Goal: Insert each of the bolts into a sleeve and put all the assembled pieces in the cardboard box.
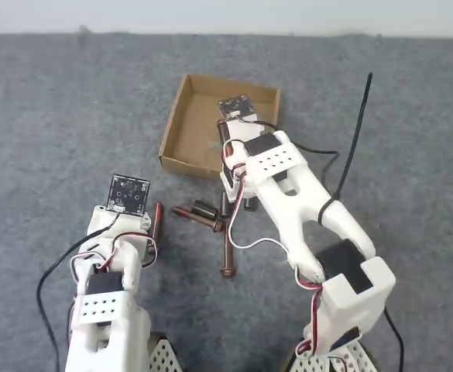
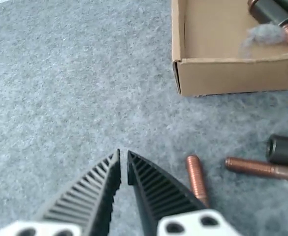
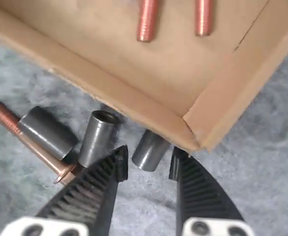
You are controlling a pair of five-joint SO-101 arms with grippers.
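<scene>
My right gripper [image 3: 148,158] is open just outside the near corner of the cardboard box [image 3: 134,83], its tips either side of a grey sleeve [image 3: 150,150] lying on the carpet. Beside it lie a second sleeve [image 3: 98,137] and a third, dark sleeve [image 3: 46,132] against a copper bolt [image 3: 25,140]. Two bolt ends [image 3: 147,19] show inside the box. My left gripper [image 2: 123,158] is shut on nothing, low over the carpet, with a loose bolt [image 2: 197,179] beside it. Farther off lie another bolt [image 2: 262,168] and a sleeve [image 2: 285,150]. An assembled piece [image 2: 274,17] lies in the box [image 2: 222,73].
One more bolt [image 1: 227,248] lies lengthwise between the two arms. The right arm [image 1: 288,186] hangs over the box's near corner. A black cable [image 1: 354,147] runs up at the right. Grey carpet [image 1: 71,101] lies open to the left and behind the box [image 1: 181,116].
</scene>
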